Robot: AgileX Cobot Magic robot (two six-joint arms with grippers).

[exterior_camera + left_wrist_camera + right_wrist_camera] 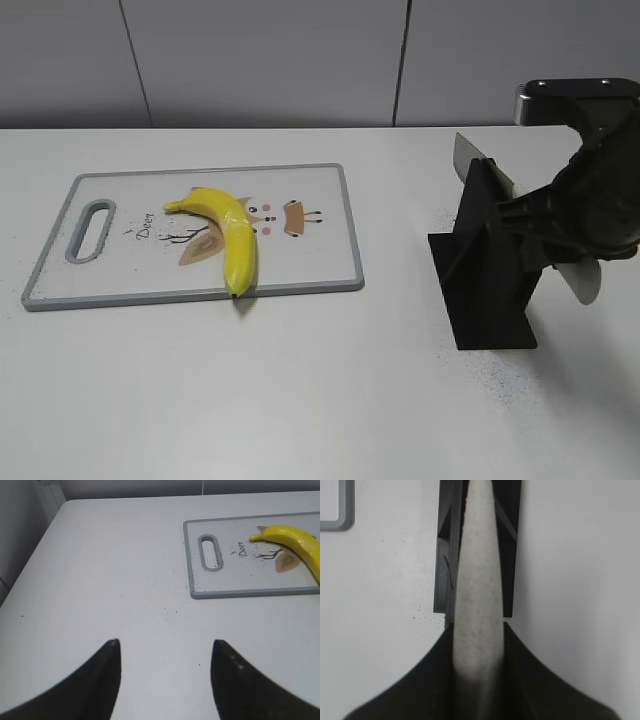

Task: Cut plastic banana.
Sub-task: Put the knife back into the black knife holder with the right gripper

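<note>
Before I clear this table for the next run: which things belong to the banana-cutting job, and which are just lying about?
Belong to the job:
banana, lying on the cutting board
knife, gripped by the right gripper at the black knife stand
left gripper, open over the table

Lying about:
only dark specks on the table

A robot test lab, not a home kitchen: a bare white table (300, 400) before plain grey wall panels (260, 60), holding only a cutting board (60, 290), plastic banana (232, 235) and black knife stand (490, 290).
</note>
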